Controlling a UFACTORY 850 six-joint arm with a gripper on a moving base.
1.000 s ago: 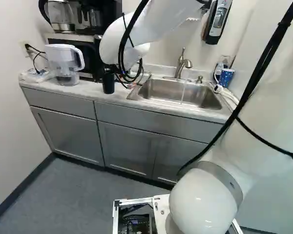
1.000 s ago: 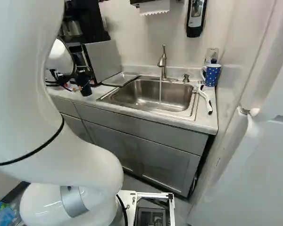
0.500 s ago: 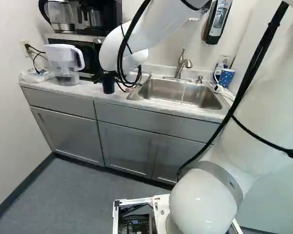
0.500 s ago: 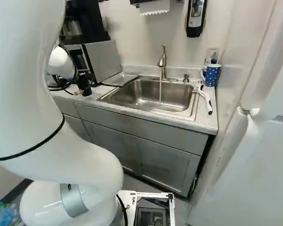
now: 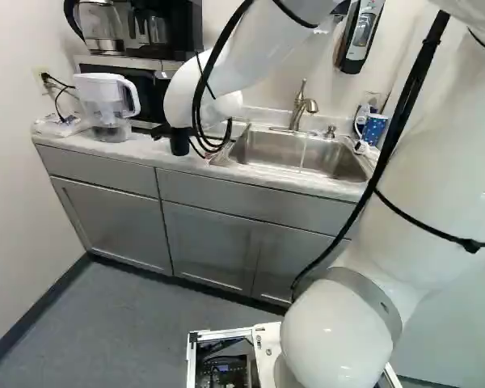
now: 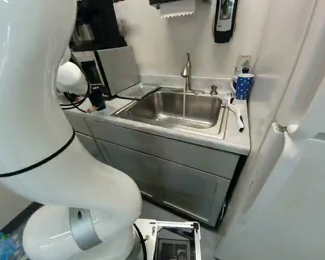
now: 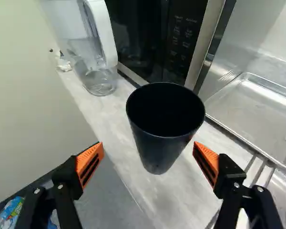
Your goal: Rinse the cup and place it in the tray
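Black, tapered cup (image 7: 157, 148) was stood on pale counter (image 7: 174, 202), twelve o'clock from spread gripper (image 6: 91, 108), wall (image 7: 28, 109) seen at ten.

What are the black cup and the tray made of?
The black cup looks like smooth plastic, maybe coated metal: it's dark with a soft, dull sheen. The tray looks like shiny metal, because it's silvery with bright streaks of light.

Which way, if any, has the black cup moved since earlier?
No; in the left base view the black cup keeps its place on the counter beside the sink.
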